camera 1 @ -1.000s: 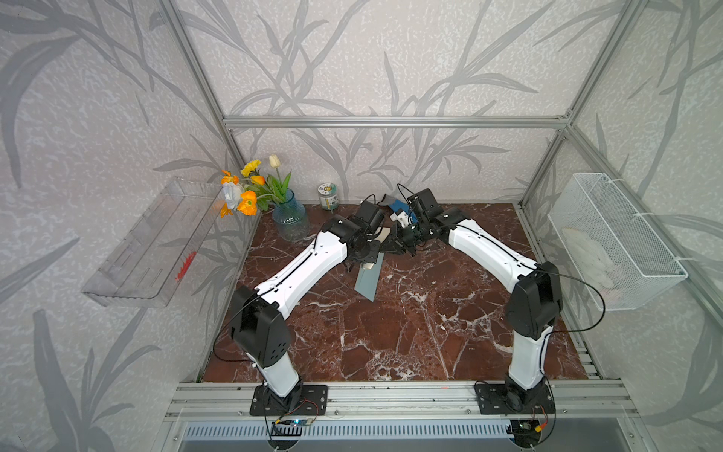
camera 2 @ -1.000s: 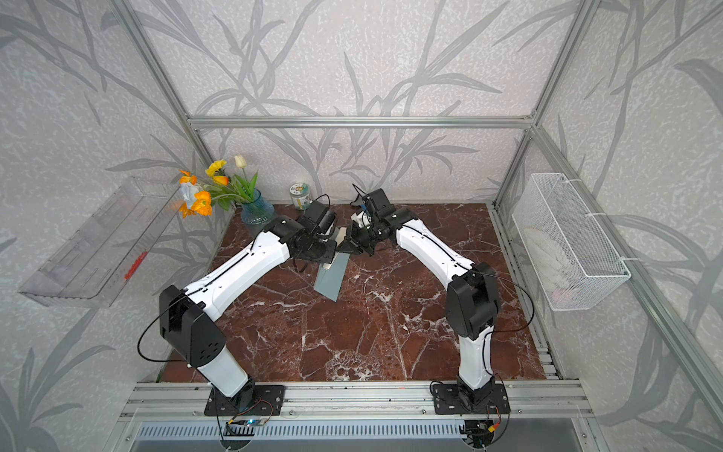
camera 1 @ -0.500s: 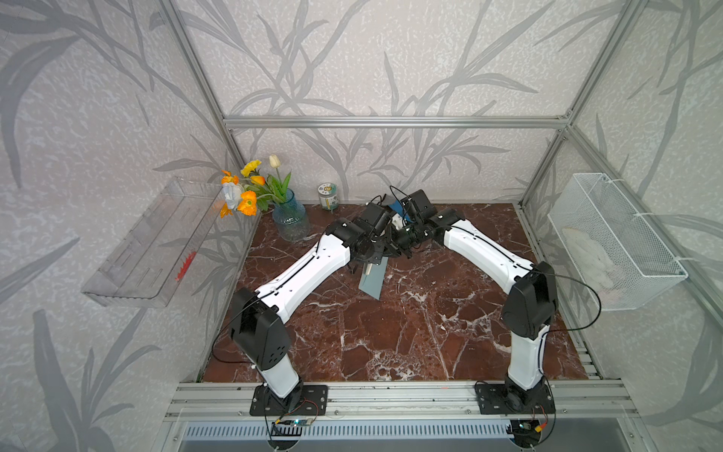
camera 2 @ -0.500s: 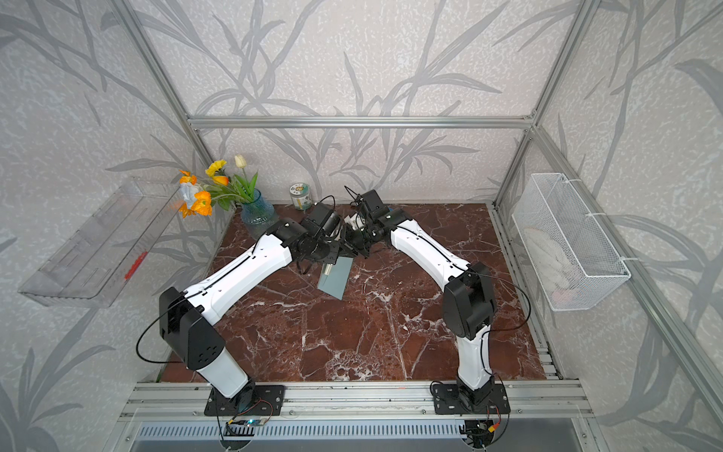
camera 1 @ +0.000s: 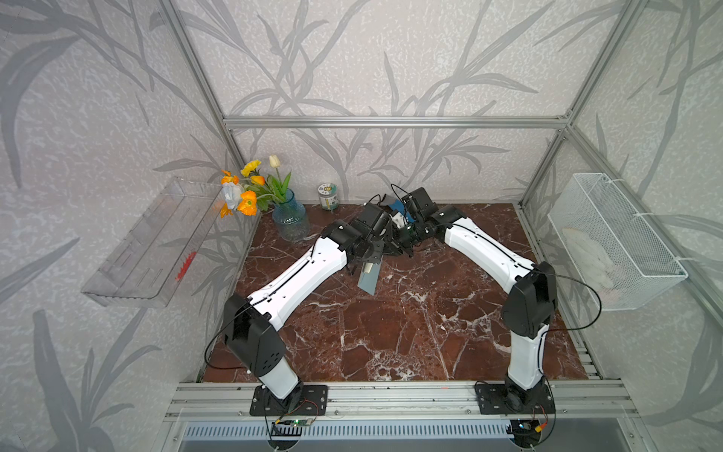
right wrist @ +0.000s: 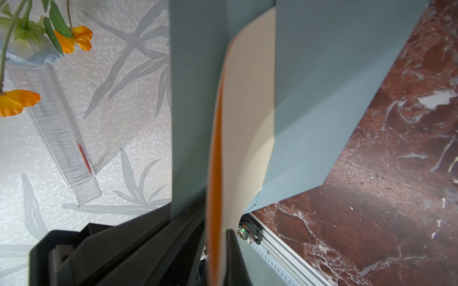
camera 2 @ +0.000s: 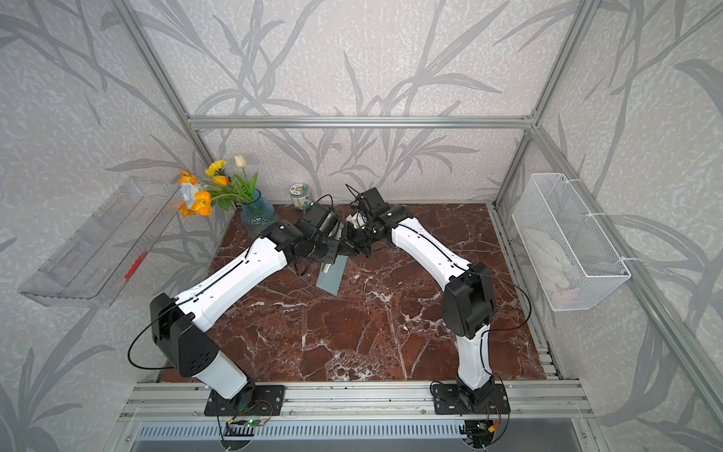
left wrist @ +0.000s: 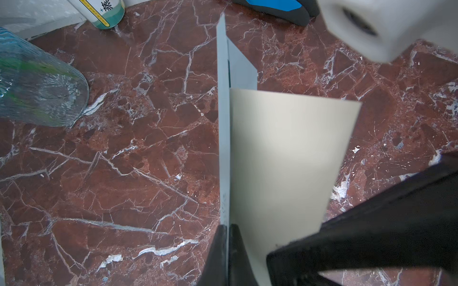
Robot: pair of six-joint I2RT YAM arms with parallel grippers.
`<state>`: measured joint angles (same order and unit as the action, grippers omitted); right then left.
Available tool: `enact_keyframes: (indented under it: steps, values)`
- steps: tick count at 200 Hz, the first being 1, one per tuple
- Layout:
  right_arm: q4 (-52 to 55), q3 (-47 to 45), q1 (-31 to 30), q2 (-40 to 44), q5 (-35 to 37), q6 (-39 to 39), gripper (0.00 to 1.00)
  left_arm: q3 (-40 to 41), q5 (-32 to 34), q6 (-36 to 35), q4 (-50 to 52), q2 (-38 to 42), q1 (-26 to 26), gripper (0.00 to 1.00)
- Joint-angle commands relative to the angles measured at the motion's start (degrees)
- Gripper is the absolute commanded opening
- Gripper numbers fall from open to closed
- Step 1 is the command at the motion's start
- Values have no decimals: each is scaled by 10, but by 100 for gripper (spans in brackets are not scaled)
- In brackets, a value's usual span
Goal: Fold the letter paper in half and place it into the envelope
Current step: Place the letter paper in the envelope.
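The blue-grey envelope (camera 1: 370, 278) hangs edge-down over the back middle of the table, and my left gripper (left wrist: 227, 229) is shut on its upper edge. The folded beige letter paper (right wrist: 247, 104) is pinched in my right gripper (right wrist: 219, 229), which is shut. Part of the paper lies between the envelope's back panel (right wrist: 334, 86) and its flap (right wrist: 195, 99). In the left wrist view the letter paper (left wrist: 285, 161) stands beside the thin envelope (left wrist: 224, 123). In both top views the left gripper (camera 2: 332, 258) and the right gripper (camera 2: 351, 250) almost touch.
A glass vase of flowers (camera 1: 290, 222) and a small jar (camera 1: 327, 197) stand at the back left. A blue-and-black plastic object lies behind the grippers. A clear shelf (camera 1: 148, 250) hangs on the left wall, and a white wire basket (camera 1: 614, 242) on the right wall.
The two grippers have drawn closer together at the back middle. The right gripper has moved only slightly left, and the envelope has stayed in about the same place.
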<state>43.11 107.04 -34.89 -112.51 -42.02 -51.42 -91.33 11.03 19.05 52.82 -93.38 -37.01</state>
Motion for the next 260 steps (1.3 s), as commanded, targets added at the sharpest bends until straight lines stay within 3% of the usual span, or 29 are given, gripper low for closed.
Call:
enact_keyframes:
  steps: [1, 71, 114, 260]
  values:
    - [16, 0, -3, -4, 4, -4, 0, 10, 11, 1, -12, 24, -6, 0]
    - [25, 12, -13, -20, 44, -12, 0, 14, 3, -5, -21, 25, -10, 0]
    - [50, 80, -17, -68, 46, -13, 0, 14, -8, -10, -23, 25, -11, 0]
    - [39, 118, -47, -122, 53, -28, 0, 23, -21, -23, -48, 29, -11, 0]
